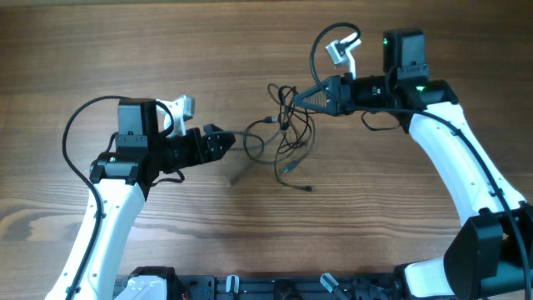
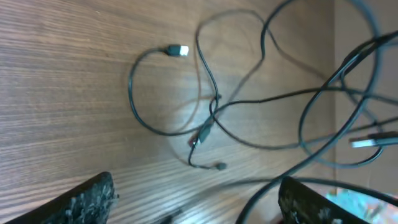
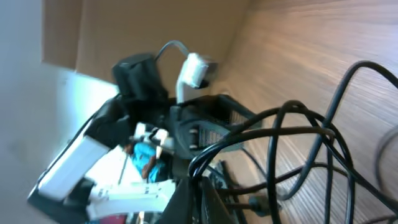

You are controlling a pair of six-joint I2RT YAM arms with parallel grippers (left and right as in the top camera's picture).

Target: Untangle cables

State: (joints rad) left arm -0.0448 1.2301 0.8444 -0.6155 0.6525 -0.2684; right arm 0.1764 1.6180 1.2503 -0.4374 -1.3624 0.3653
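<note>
The cables [image 1: 286, 123], light, limp and springy, sprawl near worktop [image 1: 208, 237] centre. At their 1 o'clock the right jaws pinch raised loops; at 9 o'clock the left jaws gape. Likely best hold: a free plug end [image 2: 180, 50].

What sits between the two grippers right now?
Overhead view: only the loose tangle of thin black cables lies between the left gripper and the right gripper, on the brown wooden table. The right gripper is shut on its upper loops.
</note>
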